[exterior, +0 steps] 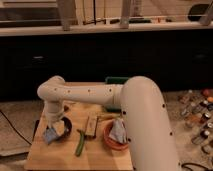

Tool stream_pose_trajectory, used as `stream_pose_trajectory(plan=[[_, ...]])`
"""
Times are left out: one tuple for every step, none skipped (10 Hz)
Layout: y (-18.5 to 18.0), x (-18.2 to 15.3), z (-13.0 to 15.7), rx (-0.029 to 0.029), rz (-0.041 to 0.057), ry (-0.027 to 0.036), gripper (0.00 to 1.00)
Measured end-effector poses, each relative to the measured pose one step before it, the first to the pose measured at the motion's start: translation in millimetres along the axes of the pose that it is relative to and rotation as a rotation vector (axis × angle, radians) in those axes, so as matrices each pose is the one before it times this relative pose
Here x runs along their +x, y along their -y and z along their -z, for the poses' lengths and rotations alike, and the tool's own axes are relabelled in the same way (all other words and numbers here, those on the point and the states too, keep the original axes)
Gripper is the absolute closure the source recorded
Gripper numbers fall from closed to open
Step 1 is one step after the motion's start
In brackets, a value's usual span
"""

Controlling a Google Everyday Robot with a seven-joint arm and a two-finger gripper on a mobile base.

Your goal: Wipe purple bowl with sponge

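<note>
The white arm [95,95] rises as a thick column in the right foreground, bends at its top, and runs level to the left above the wooden table [55,157]. At a rounded elbow over the table's left part it turns straight down. The gripper [53,131] hangs at the end of this downward link, low over the table's left side and at the left rim of the purple bowl [67,126]. It is closed on the bluish sponge [49,136], which sits tilted under it, against the bowl's left edge and partly outside it. The bowl stands on the table's left half. Just to its right lie a green vegetable [80,145] and a small wooden block [91,125], and further right an orange bowl [111,143] holds a crumpled grey cloth [119,131].
</note>
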Motion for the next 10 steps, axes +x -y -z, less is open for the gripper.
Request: stream_pose_trajectory(plan=[[-12.75, 8.94, 0.94, -0.00198, -0.03289, -0.00035, 0.96], [-5.62, 6.04, 2.51, 0.00266, -0.02349, -0.00468, 0.96], [-1.17, 6.01, 5.35, 0.00752, -0.01983, -0.01138, 0.96], [4.13, 3.27, 5.86, 0.01067, -0.0059, -0.00941, 0.96], [6.03, 2.91, 5.99, 0.0071, 0.00018, -0.01386, 0.96], [9.08, 3.84, 7.22, 0.00666, 0.00626, -0.01498, 0.96], [11.69, 3.36, 6.3, 0.00328, 0.0123, -0.01326, 0.96], [10.01, 0.17, 3.06, 0.00077, 0.01564, -0.00699, 0.96], [9.61, -1.09, 1.05, -0.00491, 0.02068, -0.00675, 0.96], [9.5, -4.87, -0.27, -0.00285, 0.02175, -0.00134, 0.96]])
